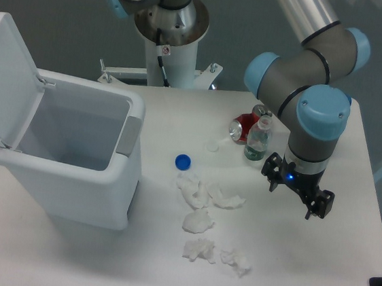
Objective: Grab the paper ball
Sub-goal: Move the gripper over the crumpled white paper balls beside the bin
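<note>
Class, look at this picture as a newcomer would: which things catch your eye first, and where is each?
The big white plastic bin with its lid flipped open fills the left side. At right, the grey and blue robot arm's black gripper hangs above the white table. Crumpled white paper balls lie scattered in the middle, below a small blue bottle cap.

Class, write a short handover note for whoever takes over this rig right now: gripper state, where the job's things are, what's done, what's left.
Gripper: empty, above the table's right side; whether open or shut is unclear.
Paper balls: several crumpled pieces lie on the table left of the gripper, none touched.
Nearby: blue cap, plastic bottle, red can, open bin.
Done: nothing grasped.
Left: move to a ball, grasp, lift.
</note>
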Robot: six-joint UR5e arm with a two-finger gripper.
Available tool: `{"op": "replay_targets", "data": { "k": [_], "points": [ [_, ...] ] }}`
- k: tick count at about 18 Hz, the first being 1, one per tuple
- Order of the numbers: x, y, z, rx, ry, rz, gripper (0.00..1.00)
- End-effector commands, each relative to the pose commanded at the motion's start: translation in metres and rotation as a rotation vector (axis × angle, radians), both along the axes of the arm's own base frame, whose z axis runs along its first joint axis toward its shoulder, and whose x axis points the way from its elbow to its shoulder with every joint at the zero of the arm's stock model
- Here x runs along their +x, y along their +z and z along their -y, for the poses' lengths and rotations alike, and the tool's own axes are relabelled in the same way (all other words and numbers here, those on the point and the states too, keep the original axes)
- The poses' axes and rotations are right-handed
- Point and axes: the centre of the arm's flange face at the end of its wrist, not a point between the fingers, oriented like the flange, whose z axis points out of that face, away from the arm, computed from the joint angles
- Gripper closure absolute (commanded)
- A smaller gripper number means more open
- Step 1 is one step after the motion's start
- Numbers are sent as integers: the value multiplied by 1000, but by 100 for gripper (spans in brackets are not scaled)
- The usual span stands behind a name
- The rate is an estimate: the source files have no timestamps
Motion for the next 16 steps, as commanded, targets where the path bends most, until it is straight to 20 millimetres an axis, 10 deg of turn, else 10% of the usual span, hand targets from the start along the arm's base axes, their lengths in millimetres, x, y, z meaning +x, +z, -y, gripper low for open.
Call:
{"op": "replay_targets", "data": {
  "k": [16],
  "points": [
    [32,-54,-8,90,-29,102,0]
  ]
}}
